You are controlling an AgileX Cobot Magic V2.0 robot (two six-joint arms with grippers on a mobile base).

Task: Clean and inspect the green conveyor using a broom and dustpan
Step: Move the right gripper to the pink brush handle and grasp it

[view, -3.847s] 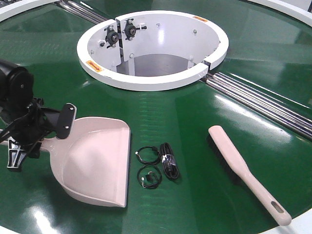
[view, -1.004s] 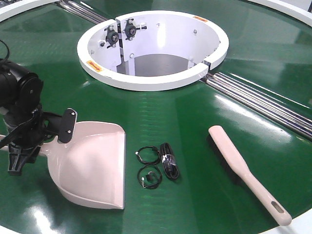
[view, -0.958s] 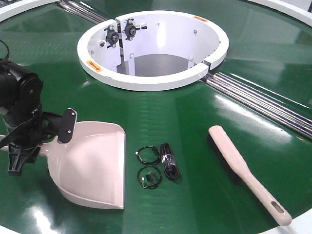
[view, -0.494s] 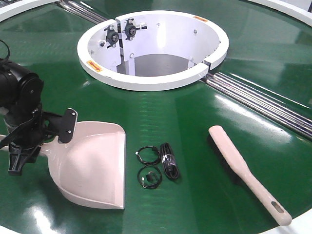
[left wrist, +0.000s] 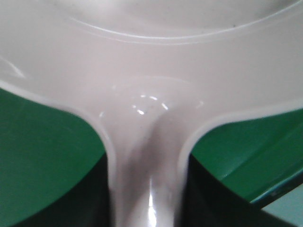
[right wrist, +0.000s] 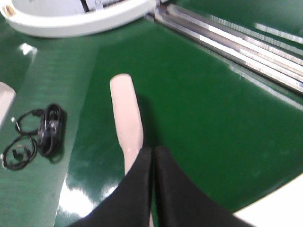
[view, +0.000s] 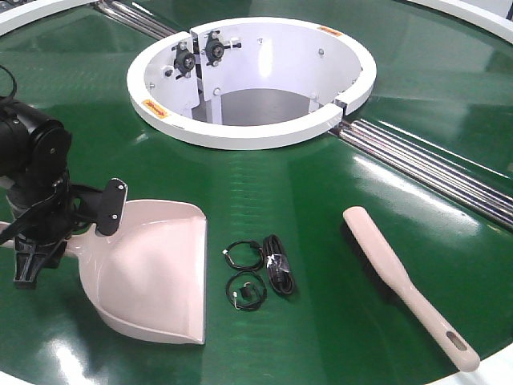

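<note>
The beige-pink dustpan (view: 152, 273) lies on the green conveyor (view: 321, 200) at the front left, its mouth facing right. My left gripper (view: 64, 241) is shut on its handle. In the left wrist view the handle (left wrist: 147, 189) runs between my dark fingers (left wrist: 97, 198). The broom (view: 393, 273) lies flat at the front right, handle toward the front edge. My right gripper (right wrist: 152, 153) hangs above the broom's handle end (right wrist: 127, 113), its jaws pressed together with nothing between them. It is out of the front view.
Black coiled cables (view: 256, 269) lie between the dustpan and the broom and also show in the right wrist view (right wrist: 40, 132). The white rim (view: 240, 132) rings the central opening behind. Silver roller seams (view: 425, 164) run to the back right. The belt's front edge is close.
Since the oldest frame my left gripper has shifted the dustpan a little left, away from the cables. Over the last second only my right gripper has moved.
</note>
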